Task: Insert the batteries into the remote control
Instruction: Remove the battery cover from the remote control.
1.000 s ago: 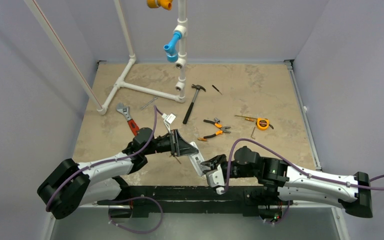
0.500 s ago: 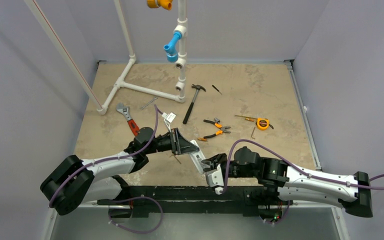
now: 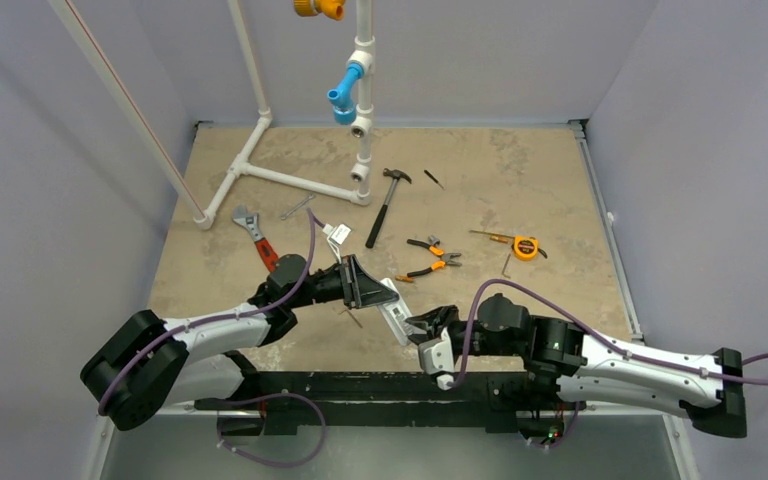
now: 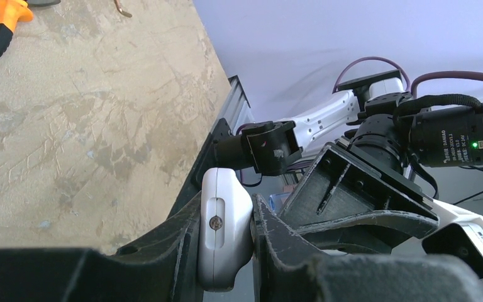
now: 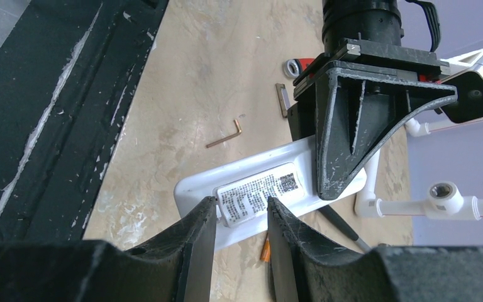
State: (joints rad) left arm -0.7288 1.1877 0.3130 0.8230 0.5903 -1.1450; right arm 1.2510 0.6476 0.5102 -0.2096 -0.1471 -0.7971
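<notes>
White remote control (image 5: 195,189) bearing a black-printed label (image 5: 261,192), black fingers (image 5: 195,251), mottled tan table (image 5: 182,94).

The slim white remote control (image 3: 393,316), its labelled plain back showing, sits lower centre in the overhead view, slanting toward lower right, one end pinched in the left end effector (image 3: 376,292).

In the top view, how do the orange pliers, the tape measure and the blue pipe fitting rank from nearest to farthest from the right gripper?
1. Pliers, just beyond the right gripper.
2. Tape measure, farther right.
3. Blue pipe fitting, high at the back.
</notes>
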